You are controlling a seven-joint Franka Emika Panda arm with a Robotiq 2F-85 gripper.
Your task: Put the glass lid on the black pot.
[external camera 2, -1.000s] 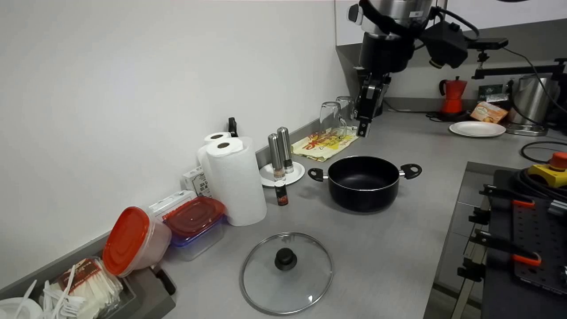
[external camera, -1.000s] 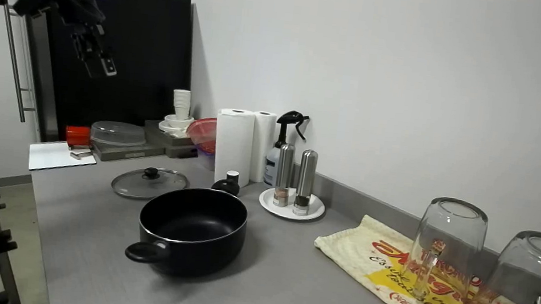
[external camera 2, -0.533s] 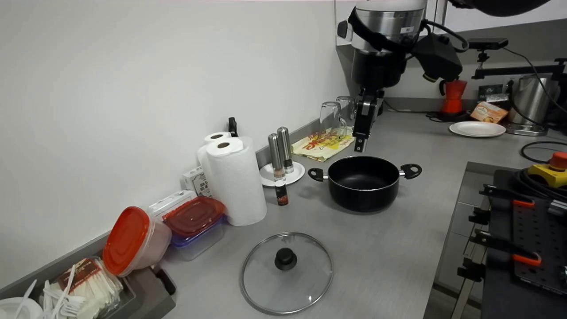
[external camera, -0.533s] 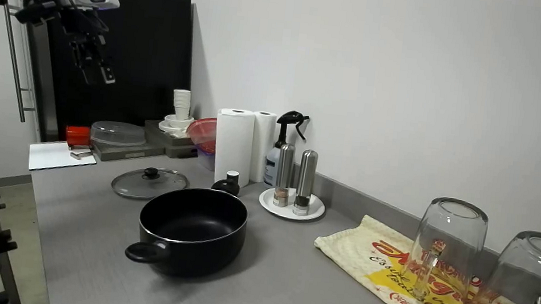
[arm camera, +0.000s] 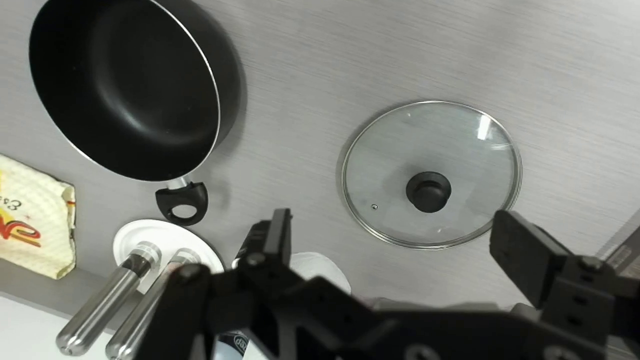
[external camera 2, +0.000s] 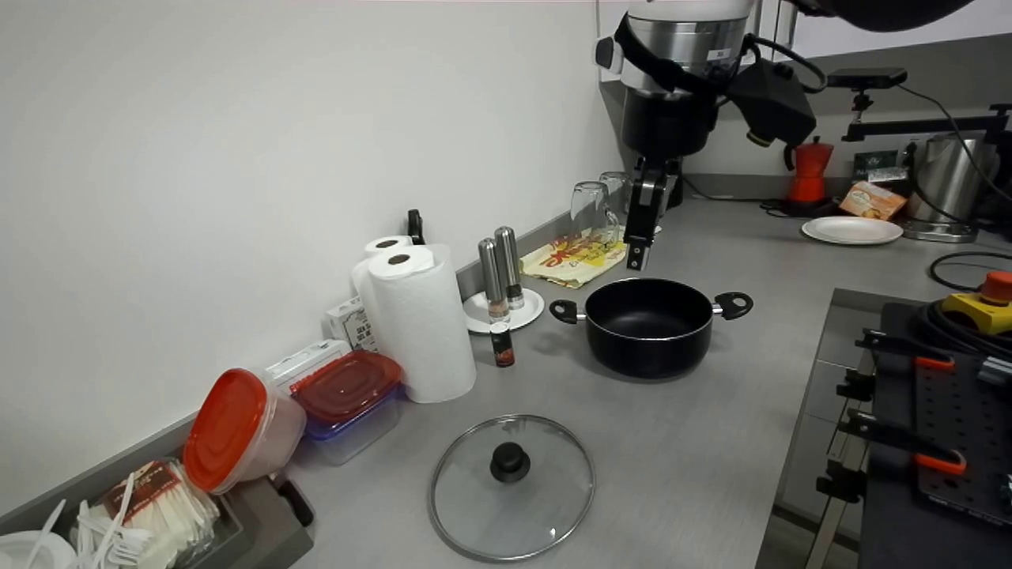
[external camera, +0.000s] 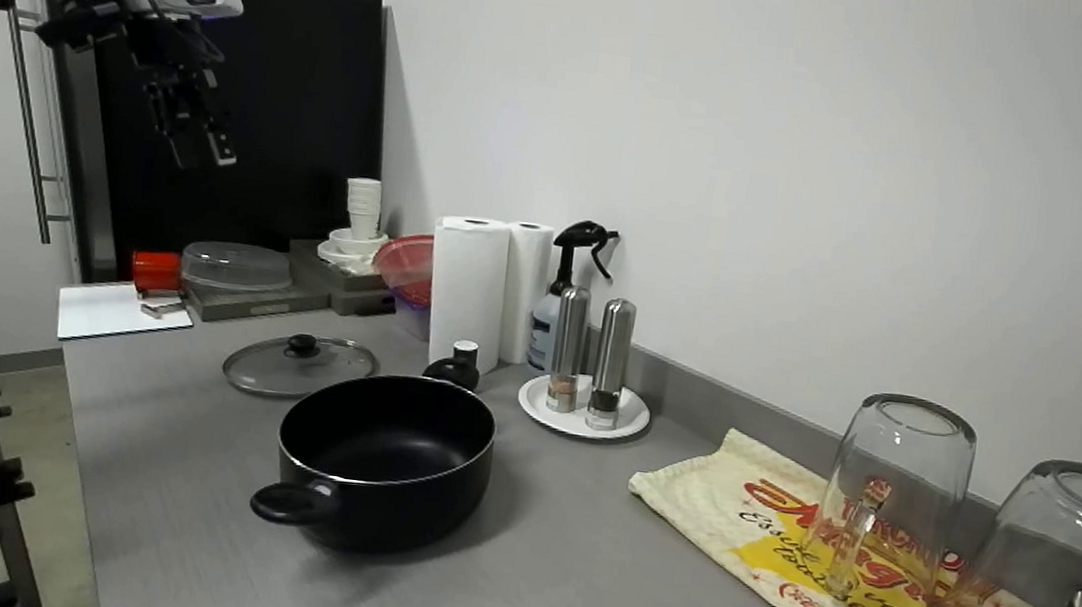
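Observation:
The glass lid, clear with a metal rim and dark knob, lies flat on the counter in both exterior views (external camera: 257, 372) (external camera 2: 545, 498) and the wrist view (arm camera: 465, 165). The black pot (external camera: 399, 505) stands uncovered beside it, also in an exterior view (external camera 2: 648, 356) and at upper left of the wrist view (arm camera: 140, 85). Its inside looks empty. My gripper (arm camera: 392, 214) is open and empty, its fingers wide apart. It hangs high above the counter in both exterior views (external camera: 206, 158) (external camera 2: 637, 254), touching neither lid nor pot. In the wrist view the knob shows beyond the fingertips.
Paper towel rolls (external camera 2: 423, 332), a small spice bottle (external camera 2: 502, 344) and two metal mills on a white plate (external camera 2: 534, 312) stand along the wall. Glass mugs stand on a yellow cloth (external camera: 751, 507). Plastic containers (external camera 2: 229, 427) stand near the lid.
My gripper has come down and shifted slightly toward the lid's side, mostly in the first half second. The lid and pot have not moved.

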